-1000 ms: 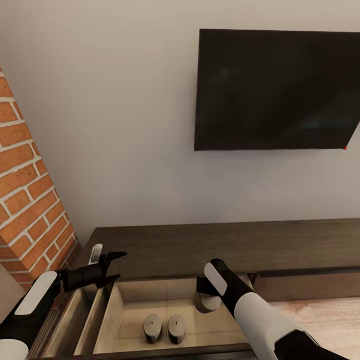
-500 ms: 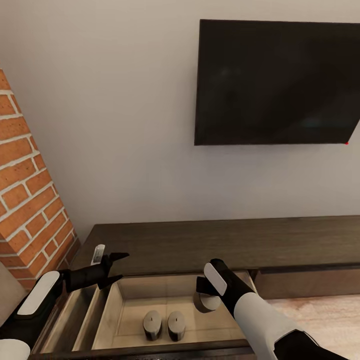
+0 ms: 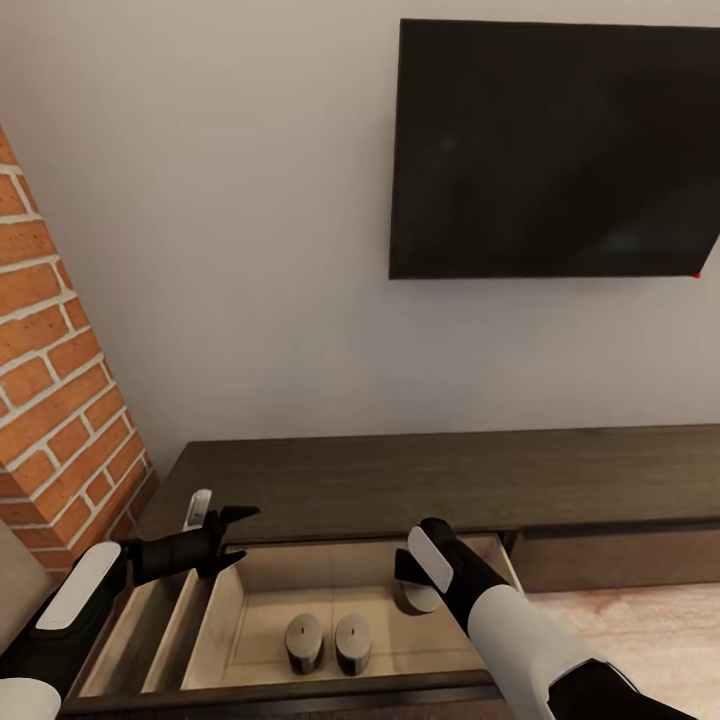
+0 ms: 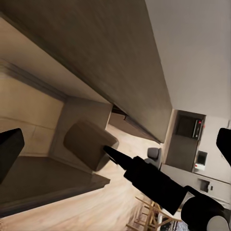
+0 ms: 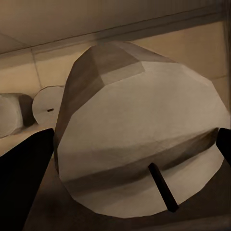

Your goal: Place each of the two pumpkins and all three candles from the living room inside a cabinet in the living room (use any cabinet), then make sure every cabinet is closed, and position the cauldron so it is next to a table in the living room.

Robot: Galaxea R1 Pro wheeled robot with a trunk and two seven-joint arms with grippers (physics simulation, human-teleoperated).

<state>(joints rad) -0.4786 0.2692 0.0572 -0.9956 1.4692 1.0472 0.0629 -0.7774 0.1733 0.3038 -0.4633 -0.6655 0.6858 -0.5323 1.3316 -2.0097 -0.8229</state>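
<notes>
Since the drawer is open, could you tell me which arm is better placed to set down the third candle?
The right: its claw holds a candle over the open drawer; the left claw is open.

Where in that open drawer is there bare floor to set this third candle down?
The drawer floor is bare toward its right wall, below the right claw holding the third candle, and along the back wall. The front middle is crowded: two candles lie side by side there.

two candles (image 3: 322, 641) lie side by side in the open cabinet (image 3: 420, 480) drawer, a third candle (image 3: 420, 594) near them
</notes>
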